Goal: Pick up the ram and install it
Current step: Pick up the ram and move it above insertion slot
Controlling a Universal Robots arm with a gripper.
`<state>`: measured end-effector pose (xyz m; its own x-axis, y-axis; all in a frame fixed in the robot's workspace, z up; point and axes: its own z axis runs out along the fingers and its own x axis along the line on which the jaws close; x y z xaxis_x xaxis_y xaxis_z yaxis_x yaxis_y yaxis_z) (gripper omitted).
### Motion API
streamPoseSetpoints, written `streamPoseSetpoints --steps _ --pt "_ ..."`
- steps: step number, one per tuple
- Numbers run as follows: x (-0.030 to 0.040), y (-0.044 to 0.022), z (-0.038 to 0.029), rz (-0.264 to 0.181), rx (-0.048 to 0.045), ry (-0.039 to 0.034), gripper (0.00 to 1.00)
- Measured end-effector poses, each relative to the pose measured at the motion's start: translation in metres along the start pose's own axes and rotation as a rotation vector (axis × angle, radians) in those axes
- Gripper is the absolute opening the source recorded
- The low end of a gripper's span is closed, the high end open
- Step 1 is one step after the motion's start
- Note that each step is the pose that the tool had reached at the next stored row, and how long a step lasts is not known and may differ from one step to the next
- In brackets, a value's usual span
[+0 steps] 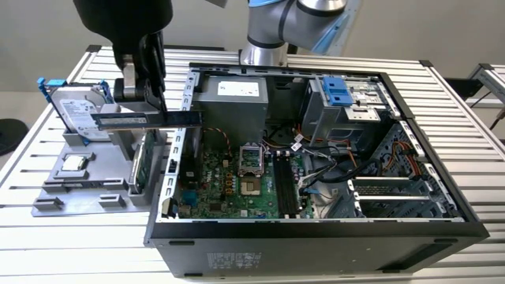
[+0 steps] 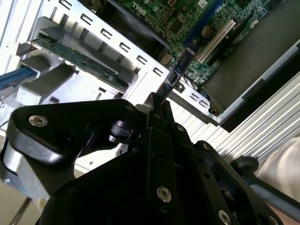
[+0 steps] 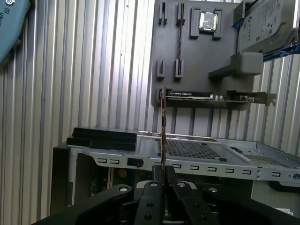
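Item: long, thin, dark circuit-board ram stick (image 1: 177, 118), clamped level in black pincer (image 1: 154, 109), aloft between grey parts tray (image 1: 55, 204) and open black computer case (image 1: 316, 231). Handling: carry level and square the contact edge over the black motherboard slots (image 1: 285, 186).

Print noted: white label on power supply (image 1: 238, 89); label on hard drive (image 1: 77, 110) (lettering too small to read); sticker on case front (image 1: 234, 260), apparently fine print, illegible
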<state>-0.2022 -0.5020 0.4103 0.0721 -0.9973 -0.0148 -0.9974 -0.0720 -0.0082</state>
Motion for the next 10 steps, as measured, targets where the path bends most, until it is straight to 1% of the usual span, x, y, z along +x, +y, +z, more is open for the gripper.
streamPoseSetpoints --steps 10 --pt "0.0006 -0.0087 0.0001 0.0 0.0 0.0 0.0"
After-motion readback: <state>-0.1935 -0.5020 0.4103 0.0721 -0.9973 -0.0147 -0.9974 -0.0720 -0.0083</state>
